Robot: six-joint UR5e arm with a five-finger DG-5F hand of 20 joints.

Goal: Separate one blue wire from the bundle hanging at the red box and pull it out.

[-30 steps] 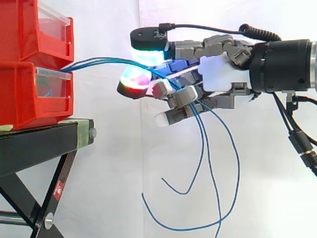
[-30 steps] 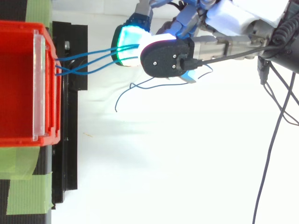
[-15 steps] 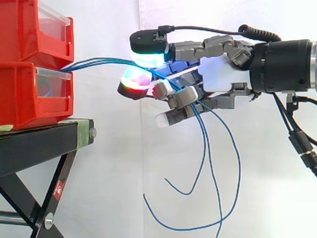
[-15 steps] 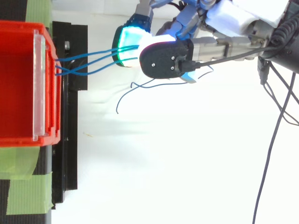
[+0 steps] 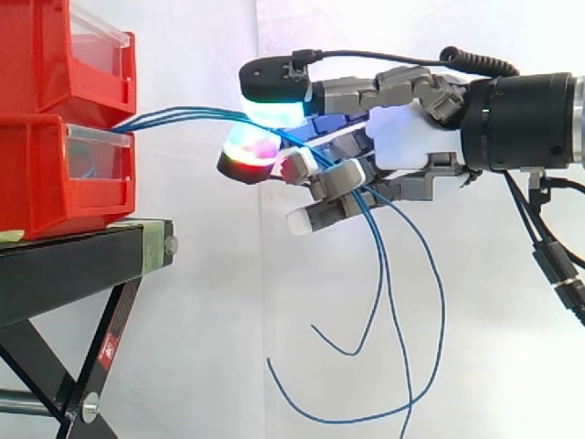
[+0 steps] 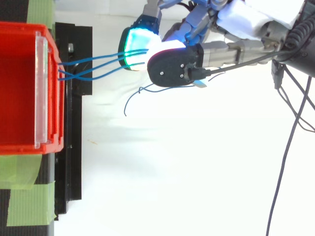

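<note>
Pinches thin, limp blue wires [image 5: 183,112] from red plastic box [image 5: 55,178] between curled fingers [image 5: 274,102] of grey robot hand [image 5: 402,137]; likely light, slippery; best gripped singly near box.

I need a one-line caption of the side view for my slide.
Robot hand grips blue wires running from red bins on a black stand.

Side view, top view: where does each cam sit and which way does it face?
Side view: beside the work, level, facing the white curtain; arm and hand enter from right, red bins left.
Top view: above, looking down; hand enters from upper right.
Shared: hand, red bins, blue wires, black stand.
</note>
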